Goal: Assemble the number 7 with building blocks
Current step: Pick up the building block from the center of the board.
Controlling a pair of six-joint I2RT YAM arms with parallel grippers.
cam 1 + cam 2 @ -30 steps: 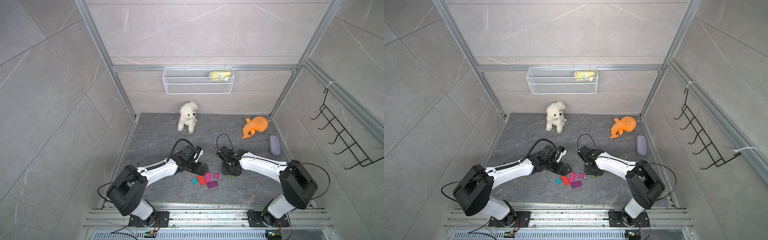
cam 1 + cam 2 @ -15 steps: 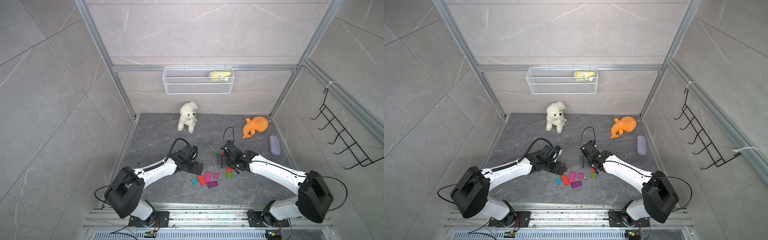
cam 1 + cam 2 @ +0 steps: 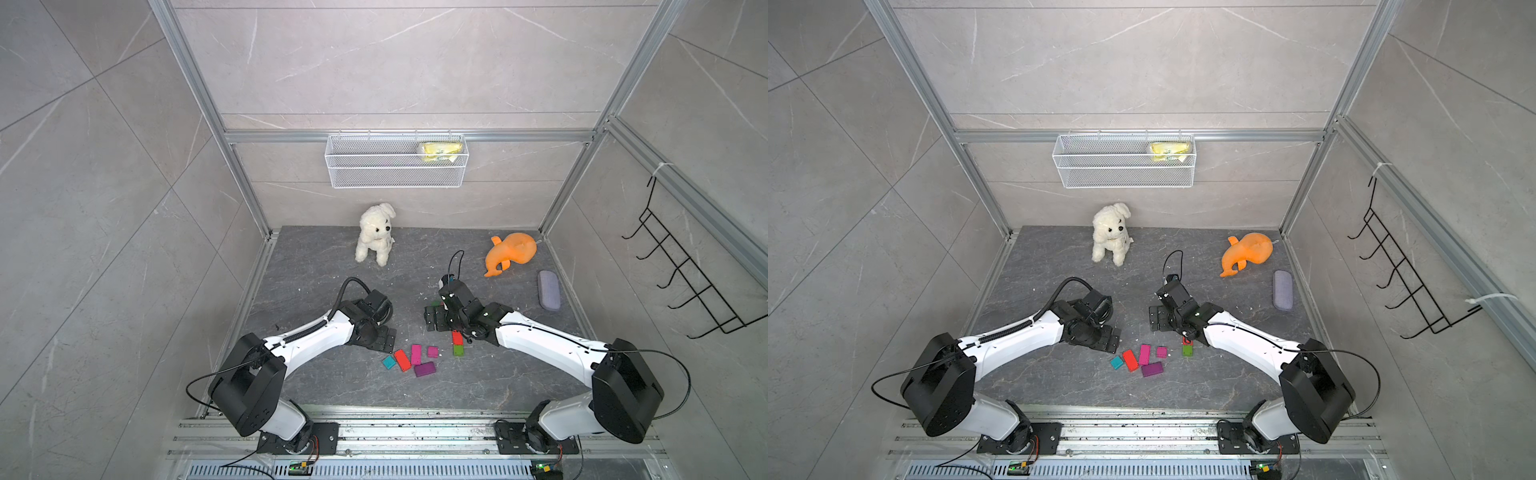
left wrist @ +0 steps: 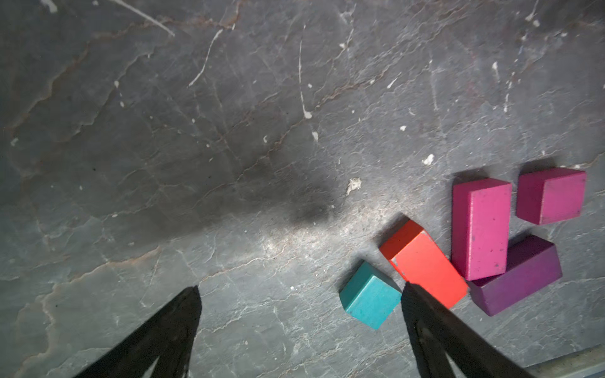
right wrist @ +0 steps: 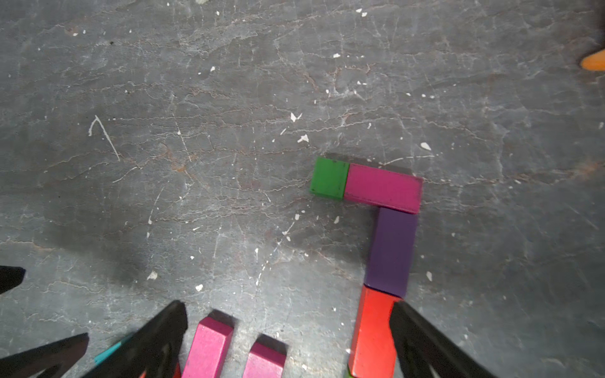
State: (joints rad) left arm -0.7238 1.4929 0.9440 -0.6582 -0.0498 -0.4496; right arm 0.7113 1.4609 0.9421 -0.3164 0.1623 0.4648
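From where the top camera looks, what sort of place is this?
Probably a robot test cell: silver aluminium frame bars edge grey stone-look wall panels, and two white-and-black robot arms stand bolted on a metal floor rail.

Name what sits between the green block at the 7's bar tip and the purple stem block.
A magenta block, touching both the green block and the purple block; the right wrist view shows it.

In both top views the right arm [image 3: 540, 338] hides the purple block [image 5: 391, 248] of the number 7 [image 5: 389, 261].
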